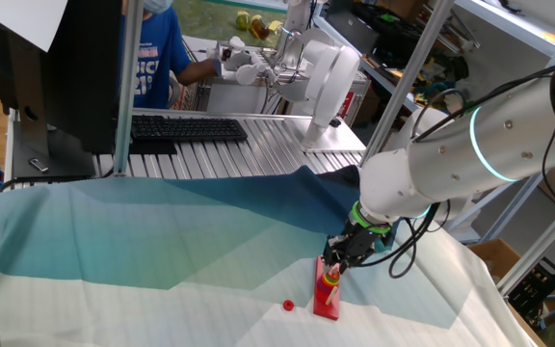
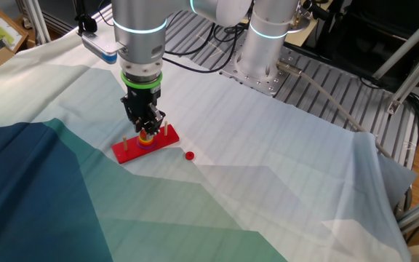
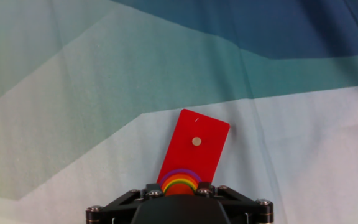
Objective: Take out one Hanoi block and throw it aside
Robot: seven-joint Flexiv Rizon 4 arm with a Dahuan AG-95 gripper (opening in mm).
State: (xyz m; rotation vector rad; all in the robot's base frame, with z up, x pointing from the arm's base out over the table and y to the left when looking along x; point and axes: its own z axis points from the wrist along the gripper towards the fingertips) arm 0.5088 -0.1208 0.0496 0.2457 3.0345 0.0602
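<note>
The red Hanoi base (image 2: 131, 151) lies on the cloth, with a stack of coloured blocks (image 2: 146, 140) on its middle peg. It also shows in the one fixed view (image 1: 326, 294) and the hand view (image 3: 194, 149), where the stack (image 3: 180, 181) appears as rainbow rings at the gripper body's edge. My gripper (image 2: 148, 131) stands straight down over the stack, its fingers drawn close around the top block; it also shows in the one fixed view (image 1: 337, 264). The fingertips are hidden in the hand view. A small red block (image 2: 189, 155) lies loose on the cloth beside the base.
The cloth is blue and teal on one side and white on the other. A metal roller bed (image 1: 258, 145) with a keyboard (image 1: 186, 127) sits behind it. A person in blue (image 1: 157, 48) stands at the back. The arm's base (image 2: 264, 44) stands at the cloth's edge.
</note>
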